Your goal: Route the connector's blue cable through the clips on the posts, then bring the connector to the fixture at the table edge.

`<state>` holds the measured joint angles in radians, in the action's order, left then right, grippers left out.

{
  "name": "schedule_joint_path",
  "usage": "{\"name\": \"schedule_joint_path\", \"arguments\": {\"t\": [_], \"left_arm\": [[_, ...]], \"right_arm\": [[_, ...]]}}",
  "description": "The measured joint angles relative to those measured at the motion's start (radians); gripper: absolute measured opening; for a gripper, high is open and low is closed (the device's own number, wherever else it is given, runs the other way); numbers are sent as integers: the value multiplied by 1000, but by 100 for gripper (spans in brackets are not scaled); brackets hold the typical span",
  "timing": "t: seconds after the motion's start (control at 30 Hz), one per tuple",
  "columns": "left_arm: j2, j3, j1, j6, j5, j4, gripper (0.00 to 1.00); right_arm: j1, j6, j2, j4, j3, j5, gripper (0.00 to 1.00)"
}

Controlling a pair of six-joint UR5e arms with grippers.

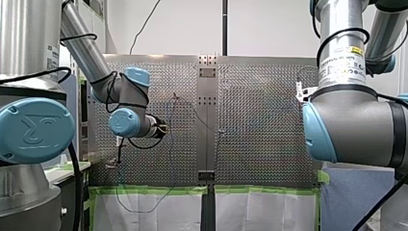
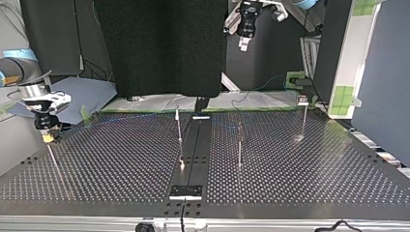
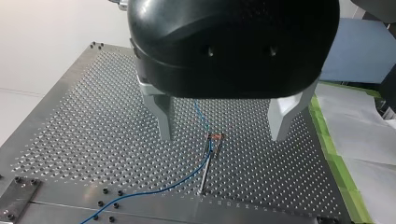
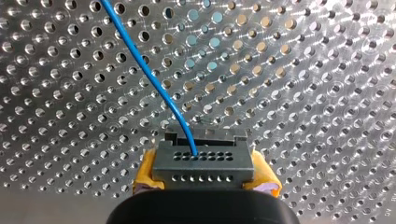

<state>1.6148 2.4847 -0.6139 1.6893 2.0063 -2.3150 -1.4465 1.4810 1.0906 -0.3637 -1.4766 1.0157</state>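
The grey connector (image 4: 203,164) sits between yellow pads (image 4: 147,169), with my right gripper (image 4: 204,170) shut on it just above the perforated table. Its blue cable (image 4: 140,63) runs away ahead of the gripper. In the top view my right gripper (image 2: 47,137) hangs low at the left, beside a thin post (image 2: 52,157). My left gripper (image 3: 224,133) is open and empty, high above a post with a clip (image 3: 215,137) that holds the blue cable (image 3: 163,186). In the top view my left gripper (image 2: 244,44) is raised at the back.
More thin posts (image 2: 179,128) (image 2: 239,142) (image 2: 303,118) stand across the table's middle and right in the top view. A dark centre strip ends at a fixture block (image 2: 185,192) on the near edge. Green tape (image 1: 154,190) lines the table edge in the front view.
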Motion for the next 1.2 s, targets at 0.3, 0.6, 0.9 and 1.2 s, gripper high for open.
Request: {"name": "schedule_joint_path", "arguments": {"t": [0.3,0.6,0.9,1.2], "left_arm": [[1,0,3,0,-1,1,100],[2,0,6,0,-1,3,100],[3,0,8,0,-1,4,100],[3,0,12,0,-1,3,100]], "right_arm": [[-3,-2,-2,-2,-2,0,0],[-5,-2,-3,-9,-4,0,0],[-11,-2,-17,-16,-4,0,0],[-13,3,-19,-26,-2,0,0]]}}
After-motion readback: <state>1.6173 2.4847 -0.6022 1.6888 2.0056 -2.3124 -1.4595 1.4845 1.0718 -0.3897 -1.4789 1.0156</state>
